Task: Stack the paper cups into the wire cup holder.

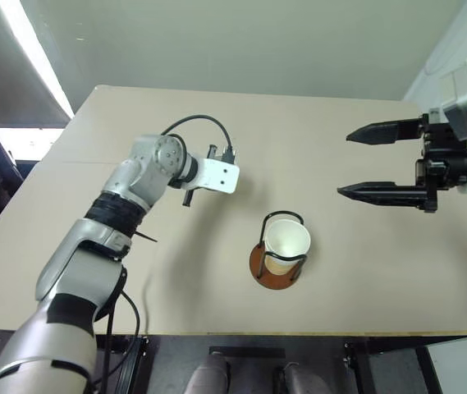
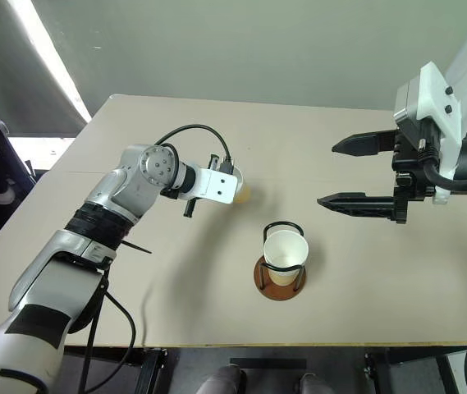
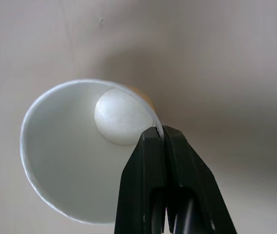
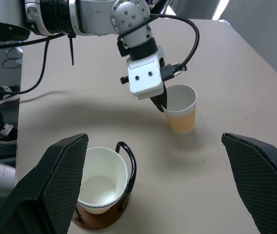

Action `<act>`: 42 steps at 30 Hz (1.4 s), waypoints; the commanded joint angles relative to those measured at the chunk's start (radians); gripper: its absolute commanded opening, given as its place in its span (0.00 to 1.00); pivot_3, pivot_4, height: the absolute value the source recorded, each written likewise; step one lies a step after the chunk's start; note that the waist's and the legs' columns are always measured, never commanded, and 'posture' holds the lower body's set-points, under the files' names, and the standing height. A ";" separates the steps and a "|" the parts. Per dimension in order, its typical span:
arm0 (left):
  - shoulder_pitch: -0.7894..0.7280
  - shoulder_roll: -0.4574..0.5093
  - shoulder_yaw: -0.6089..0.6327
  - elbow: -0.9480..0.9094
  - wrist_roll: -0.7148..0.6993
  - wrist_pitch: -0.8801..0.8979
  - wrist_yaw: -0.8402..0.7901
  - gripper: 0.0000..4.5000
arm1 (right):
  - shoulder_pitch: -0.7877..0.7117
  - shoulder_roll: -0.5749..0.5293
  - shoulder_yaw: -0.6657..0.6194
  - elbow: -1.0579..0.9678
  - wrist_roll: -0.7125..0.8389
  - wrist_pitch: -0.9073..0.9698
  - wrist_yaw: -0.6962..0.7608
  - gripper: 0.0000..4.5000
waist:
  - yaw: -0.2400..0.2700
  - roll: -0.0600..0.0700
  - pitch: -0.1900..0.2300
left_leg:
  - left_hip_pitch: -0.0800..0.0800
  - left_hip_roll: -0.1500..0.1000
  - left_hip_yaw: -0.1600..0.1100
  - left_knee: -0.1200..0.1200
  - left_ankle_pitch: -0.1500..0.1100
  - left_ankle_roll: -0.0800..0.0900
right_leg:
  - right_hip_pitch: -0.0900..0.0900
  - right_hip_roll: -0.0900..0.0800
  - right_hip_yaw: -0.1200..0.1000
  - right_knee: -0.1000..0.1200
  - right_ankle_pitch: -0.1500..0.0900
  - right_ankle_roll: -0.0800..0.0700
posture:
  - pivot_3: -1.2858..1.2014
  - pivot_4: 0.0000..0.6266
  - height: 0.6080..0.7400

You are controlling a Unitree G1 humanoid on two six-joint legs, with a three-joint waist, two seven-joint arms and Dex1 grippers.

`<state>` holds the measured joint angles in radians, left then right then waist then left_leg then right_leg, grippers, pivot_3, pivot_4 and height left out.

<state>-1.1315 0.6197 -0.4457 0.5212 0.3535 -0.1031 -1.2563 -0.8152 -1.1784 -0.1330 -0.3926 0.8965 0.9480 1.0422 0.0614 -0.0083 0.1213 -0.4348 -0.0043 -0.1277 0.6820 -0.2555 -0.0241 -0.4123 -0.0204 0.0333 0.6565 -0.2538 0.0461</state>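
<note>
Pinching the rolled white rim of a paper cup [image 4: 181,108], the left gripper [image 4: 161,103] has its two black fingers fully closed, one inside the cup wall and one outside, as the left wrist view shows clearly. This cup is pale yellow-tan outside and white inside, and it sits upright on the beige table [image 1: 364,287], a little beyond the wire cup holder [image 1: 279,256] and to its left. I cannot tell if its bottom rests on the table or is slightly lifted.

The wire cup holder stands near the front edge of the table, on its round reddish-brown base, with thin black wire loops rising around another paper cup [image 1: 286,241] that already sits inside it, mouth up. Whether more than one cup is nested there cannot be seen.

The right gripper [image 1: 356,163] hangs above the right side of the table, well apart from the holder, with its fingers spread wide and nothing between them.

No brand, label or writing can be read on the cups, the holder or the grippers.
</note>
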 commanded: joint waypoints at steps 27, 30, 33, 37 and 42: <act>-0.224 0.070 0.064 -0.518 -0.714 0.440 -0.358 0.00 | 0.210 -0.178 -0.327 -0.153 0.153 0.041 0.087 1.00 | 0.001 0.000 0.000 | 0.000 0.000 0.001 0.003 0.000 0.000 | 0.000 -0.001 0.001 0.004 0.000 0.000 | 0.52 0.24 1.00; -0.229 0.085 0.025 -0.521 -0.743 0.429 -0.358 0.00 | 0.126 -0.196 -0.337 -0.142 0.248 0.063 0.031 1.00 | 0.000 0.001 0.000 | 0.000 0.000 0.002 0.003 0.000 0.000 | 0.000 0.000 0.001 0.004 0.000 0.001 | 0.52 0.24 1.00; -0.227 0.108 -0.031 -0.524 -0.756 0.406 -0.358 0.00 | 0.120 -0.217 -0.347 -0.144 0.266 0.077 0.011 1.00 | 0.000 0.001 0.000 | 0.000 0.000 0.001 0.003 0.000 0.000 | 0.001 0.000 0.001 0.003 0.000 0.001 | 0.52 0.24 1.00; -0.233 0.127 -0.093 -0.516 -0.757 0.362 -0.358 0.00 | 0.124 -0.234 -0.357 -0.144 0.286 0.082 -0.008 1.00 | 0.001 0.001 0.000 | 0.000 0.000 0.001 0.003 0.000 0.000 | 0.001 -0.001 0.001 0.003 0.000 0.001 | 0.52 0.24 1.00; -0.245 0.104 -0.133 -0.502 -0.760 0.349 -0.358 0.00 | 0.154 -0.246 -0.368 -0.146 0.280 0.085 -0.011 1.00 | 0.001 0.001 0.000 | 0.000 0.000 0.001 0.003 0.000 0.000 | 0.000 -0.001 0.001 0.003 0.000 0.001 | 0.52 0.24 1.00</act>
<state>-1.3384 0.7263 -0.5843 0.0304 -0.3920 0.2612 -1.5819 -0.6586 -1.3999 -0.4552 -0.5374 1.1738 1.0338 1.0365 0.0629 -0.0074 0.1213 -0.4352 -0.0042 -0.1266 0.6849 -0.2556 -0.0236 -0.4118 -0.0211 0.0344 0.6590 -0.2541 0.0475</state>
